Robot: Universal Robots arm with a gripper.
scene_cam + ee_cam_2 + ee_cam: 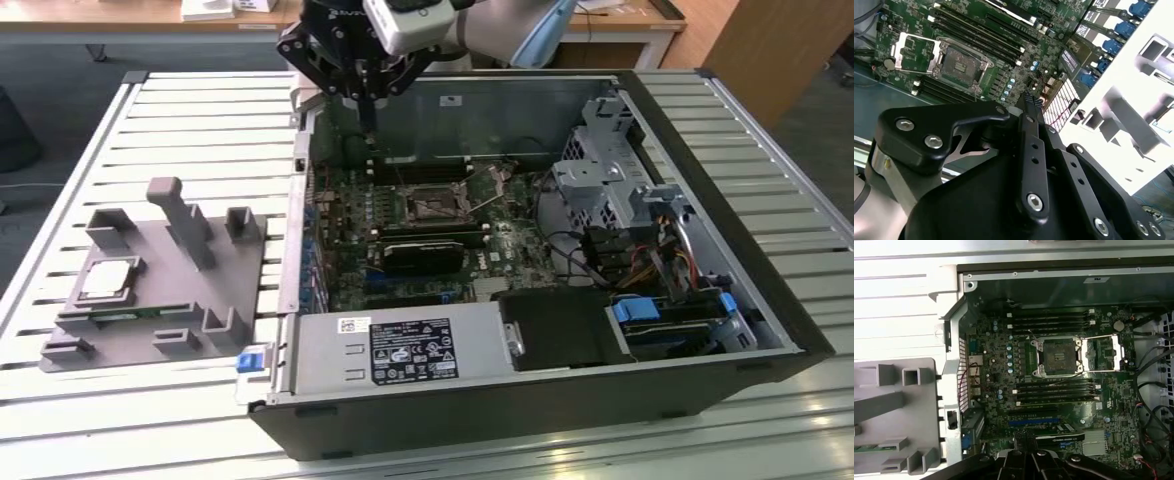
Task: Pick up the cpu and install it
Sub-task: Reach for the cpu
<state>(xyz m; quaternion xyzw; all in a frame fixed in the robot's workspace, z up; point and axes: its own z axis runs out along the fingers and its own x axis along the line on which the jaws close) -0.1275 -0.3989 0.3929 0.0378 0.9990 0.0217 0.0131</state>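
Gripper [1029, 99], pressed together & empty, hung over case [534, 105] near open socket [435, 207], well apart from cpu [107, 281] on tray [134, 330], so pick-up seemed unstarted & called for opening first.

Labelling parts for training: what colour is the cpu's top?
Silver-grey; the cpu shows best in the exterior view, on the grey holder.

I'm looking at a pale slatted tabletop [200, 120] that is carrying two things. An open computer case [534, 410] is lying on its side across the middle and toward the exterior view's right, with its open face turned up. A grey holder [180, 300] is sitting flat on the slats just beside the case, on the exterior view's left. The slats are running across that view from left to right.
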